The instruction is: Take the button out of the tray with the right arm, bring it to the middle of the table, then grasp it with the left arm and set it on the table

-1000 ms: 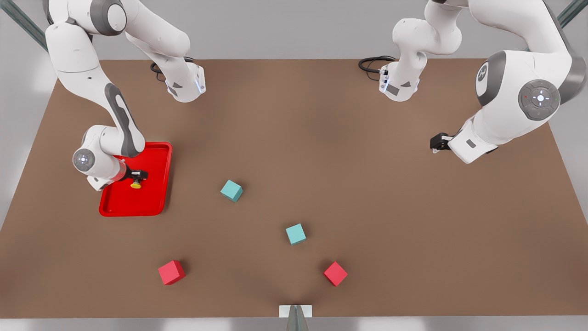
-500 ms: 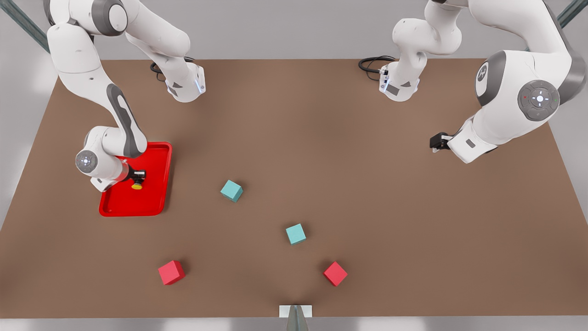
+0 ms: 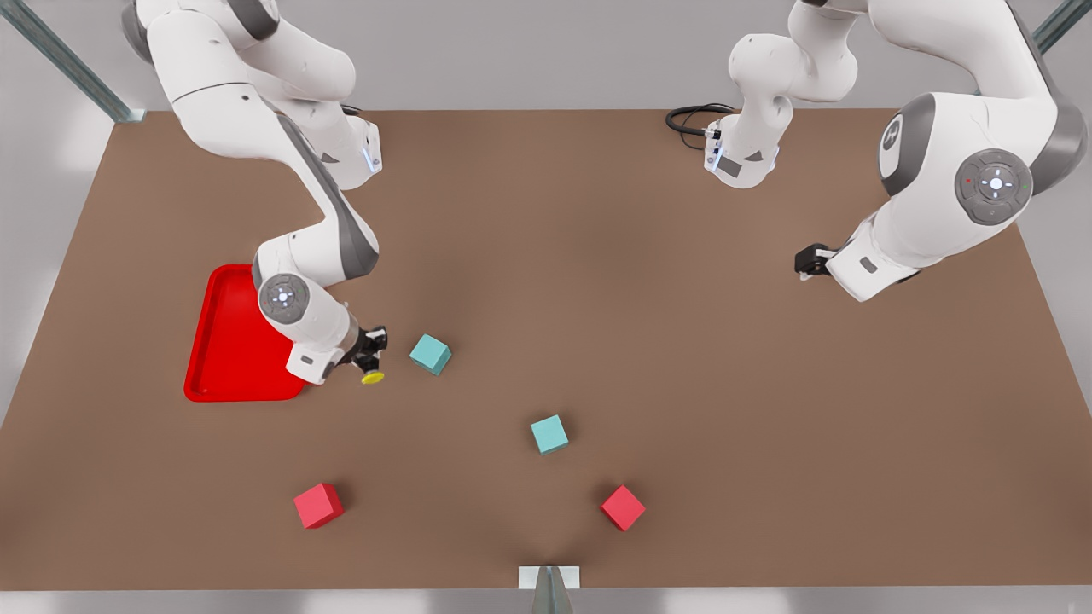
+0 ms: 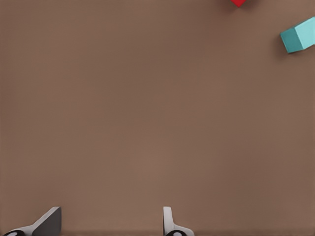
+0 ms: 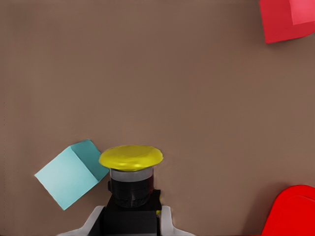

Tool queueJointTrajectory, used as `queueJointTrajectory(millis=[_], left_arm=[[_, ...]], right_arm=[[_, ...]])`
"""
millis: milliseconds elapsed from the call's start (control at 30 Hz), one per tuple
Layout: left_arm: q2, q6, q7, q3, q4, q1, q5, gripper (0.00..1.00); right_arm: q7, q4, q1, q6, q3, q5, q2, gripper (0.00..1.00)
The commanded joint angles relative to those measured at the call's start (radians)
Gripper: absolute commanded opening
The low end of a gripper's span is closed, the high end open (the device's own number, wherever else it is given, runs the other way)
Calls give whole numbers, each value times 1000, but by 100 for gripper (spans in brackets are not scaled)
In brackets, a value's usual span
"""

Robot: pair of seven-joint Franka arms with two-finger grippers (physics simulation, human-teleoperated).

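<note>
Button (image 3: 372, 376) now clear of tray (image 3: 223, 358)

Teal cubes (image 3: 429, 353) (image 3: 549, 434); red cubes (image 3: 318, 506) (image 3: 623, 507).

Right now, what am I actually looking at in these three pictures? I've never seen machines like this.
These are two white robot arms at a brown table, drawn by a computer simulation. The wide picture looks down on the whole scene. The other two come from small cameras on each arm's wrist, looking past its hand.

The right hand is shut on a tiny yellow-capped button, just beside the red tray and above the table. Its wrist picture shows the button close up.

The left hand waits on the wide picture's right, its fingers open over bare table.

Two teal cubes and two red cubes lie scattered about.
</note>
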Motion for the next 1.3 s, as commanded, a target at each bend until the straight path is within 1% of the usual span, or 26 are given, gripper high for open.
queueJointTrajectory(millis=[0, 100, 167, 233, 333, 367, 400, 433, 533, 633, 700, 733, 767, 800, 833, 867, 900, 933, 967, 1000, 1067, 1133, 1167, 1200, 1233, 1267], left_arm=[[-1, -3, 1, 0, 0, 1, 1, 100], [0, -3, 1, 0, 0, 1, 1, 100], [0, -3, 1, 2, 0, 1, 1, 100], [0, -3, 1, 0, 0, 1, 1, 100], [7, -3, 1, 2, 0, 1, 1, 100], [8, -3, 1, 2, 0, 1, 1, 100], [14, -3, 1, 2, 0, 3, 1, 100], [14, -3, 1, 2, 0, 3, 1, 100], [19, -3, 1, 2, 0, 3, 1, 100], [19, -3, 1, 2, 0, 3, 1, 100], [19, -3, 1, 2, 0, 3, 1, 100], [19, -3, 1, 2, 0, 3, 1, 100], [19, -3, 1, 2, 0, 3, 1, 100], [19, -3, 1, 2, 0, 3, 1, 100], [20, -3, 1, 2, 0, 3, 1, 100], [20, -3, 1, 2, 0, 3, 1, 100], [20, -1, 1, 2, 0, 3, 1, 100], [20, -1, 1, 2, 0, 3, 1, 100], [20, -1, 0, 2, 0, 3, 1, 100], [20, -1, 1, 2, 0, 3, 1, 100], [37, 6, -9, 0, 2, -34, 1, 100], [94, 20, -80, 0, 7, -123, -7, 100], [155, 43, -241, 0, 8, -198, -10, 100], [244, 98, -410, 0, 20, -293, -61, 100], [310, 238, -590, 0, 19, -358, -157, 100], [367, 330, -669, 0, 19, -404, -173, 100]], right_arm=[[661, 106, 83, -138, 1, 2, 57, 39], [919, 319, 251, -176, 0, 7, 212, 39], [1061, 451, 353, -224, -8, 1, 283, 39], [1185, 670, 481, -270, -15, 2, 410, 39], [1303, 947, 700, -257, -143, 59, 614, 39], [1324, 982, 723, -247, -144, 59, 646, 39], [1333, 1022, 775, -228, -199, 62, 683, 39], [1356, 1036, 795, -190, -215, 70, 714, 39], [1362, 1071, 829, -150, -232, 71, 789, 39], [1360, 1071, 854, -112, -238, 71, 821, 40], [1357, 1069, 863, -101, -253, 71, 829, 43], [1356, 1069, 863, -101, -253, 71, 829, 46], [1356, 1069, 863, -101, -253, 71, 829, 60], [1354, 1069, 863, -101, -253, 71, 829, 70], [1356, 1069, 863, -99, -253, 71, 829, 92], [1347, 1071, 857, -96, -253, 71, 829, 100], [1345, 1069, 844, -84, -250, 73, 826, 100], [1324, 1065, 829, -84, -250, 71, 806, 100], [1287, 1045, 795, -98, -243, 70, 734, 100], [1235, 1040, 789, -176, -246, 68, 657, 100], [996, 1040, 679, -423, -243, 71, 476, 100], [681, 1042, 530, -561, -239, 107, 398, 100], [499, 970, 411, -572, -244, 173, 315, 100], [292, 810, 302, -612, -249, 173, 162, 100], [75, 672, 179, -627, -250, 118, 27, 100], [-29, 553, 101, -635, -249, 73, -85, 100]])
